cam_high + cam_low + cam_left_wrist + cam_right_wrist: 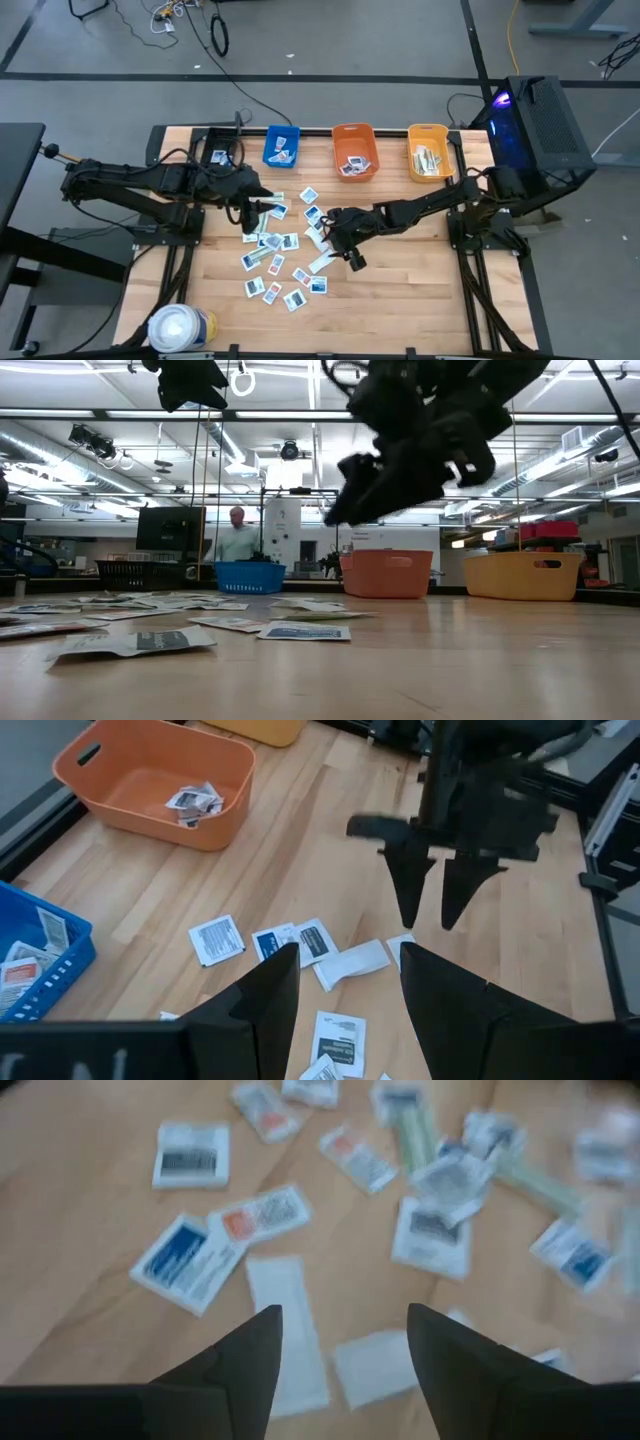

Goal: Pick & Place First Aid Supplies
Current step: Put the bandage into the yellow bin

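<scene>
First aid packets (pixel 280 262) lie scattered on the wooden table (pixel 420 300), a loose spread in the middle-left of the high view, from just below the bins down toward lower centre. Mostly white with blue or red print, plus a plain white one near centre (pixel 352 963). A few are already binned: some in the blue bin (pixel 282 146), some in the orange bin (pixel 354 152), pale strips in the yellow bin (pixel 430 152), all along the top edge of the table.

Right gripper (pixel 342 1342) hangs above the right edge of the spread, jaws parted, nothing between them; the plain white packets (pixel 290 1330) lie just under its fingers. In the low view it is clearly off the table. Left gripper (pixel 345 982) is over the upper left of the spread, jaws also apart and empty.

Step in hand, as I judge it: picking, with the right arm lining up on a packet. Next move needs a straight drop so the fingers straddle one flat packet only, pressed close to the wood since these lie thin, then closing and carrying to the matching bin. Neighbours lie close, so a double grab is the risk.

White-lidded tub (pixel 180 328) at lower left, untouched.
</scene>
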